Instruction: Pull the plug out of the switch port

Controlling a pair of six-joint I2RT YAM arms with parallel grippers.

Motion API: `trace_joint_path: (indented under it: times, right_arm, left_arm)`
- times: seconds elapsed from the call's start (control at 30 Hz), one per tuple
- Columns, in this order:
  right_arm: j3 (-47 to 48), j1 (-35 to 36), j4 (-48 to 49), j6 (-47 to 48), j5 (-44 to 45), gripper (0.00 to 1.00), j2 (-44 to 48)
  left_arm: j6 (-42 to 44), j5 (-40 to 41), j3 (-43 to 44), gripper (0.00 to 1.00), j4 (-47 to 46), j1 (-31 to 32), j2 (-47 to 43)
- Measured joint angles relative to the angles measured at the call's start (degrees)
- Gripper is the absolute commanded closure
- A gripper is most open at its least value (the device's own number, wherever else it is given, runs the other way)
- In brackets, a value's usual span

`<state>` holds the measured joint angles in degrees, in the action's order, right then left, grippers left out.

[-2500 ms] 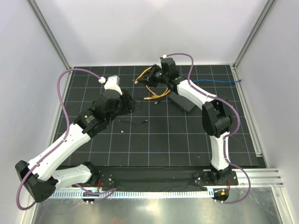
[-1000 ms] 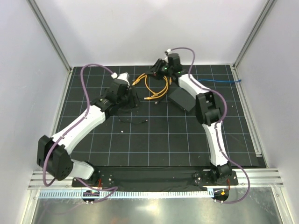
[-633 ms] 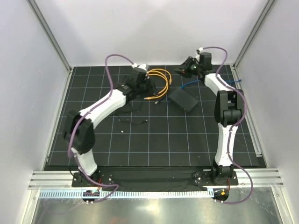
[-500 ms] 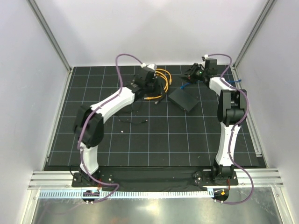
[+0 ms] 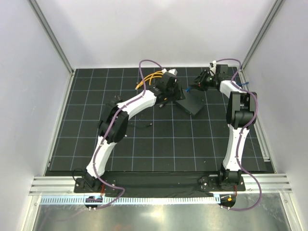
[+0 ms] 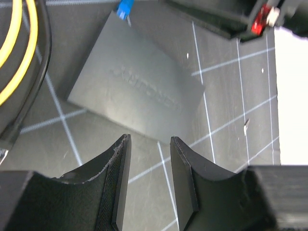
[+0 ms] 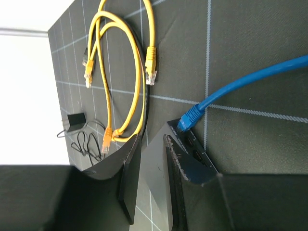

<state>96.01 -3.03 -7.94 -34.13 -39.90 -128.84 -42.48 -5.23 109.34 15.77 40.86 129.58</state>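
Note:
The flat matte-black switch box [image 5: 189, 102] lies at the back middle of the mat. A blue plug [image 5: 188, 88] sits in a port at its far corner, and its blue cable [image 5: 217, 84] runs off to the right. My left gripper [image 5: 174, 94] is open and empty at the box's left edge. In the left wrist view the box [image 6: 134, 89] and plug [image 6: 124, 8] lie beyond my gripper [image 6: 149, 143]. My right gripper [image 5: 199, 83] is open just behind the plug. In the right wrist view it [image 7: 153, 144] hovers over the box [image 7: 156, 154], beside the plug [image 7: 190, 117].
Yellow cables [image 5: 149, 79] [image 7: 126, 72] lie coiled left of the box. A small black lump with thin wire [image 7: 74, 119] lies farther left. Thin black wire [image 5: 137, 124] lies mid-mat. White walls and metal rails surround the mat.
My left arm has swung right across the mat, from the yellow cables to the box's left edge. My right gripper has moved from left of the box to behind the blue plug.

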Motion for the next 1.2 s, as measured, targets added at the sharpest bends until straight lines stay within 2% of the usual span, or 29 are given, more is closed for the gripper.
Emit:
trace_joint_path:
  times: [0.57,1.2]
  right_arm:
    - [1.29,-0.2,0.52,0.63,-4.48,0.66,-5.57]
    - [1.29,-0.76,-1.6,1.09,-3.52,0.62,-5.55]
  left_arm:
    - [-3.06,-0.92,7.23,0.59,-7.82,0.22,9.38]
    - [-5.31,-1.07,7.23,0.61,-8.96,0.52,12.46]
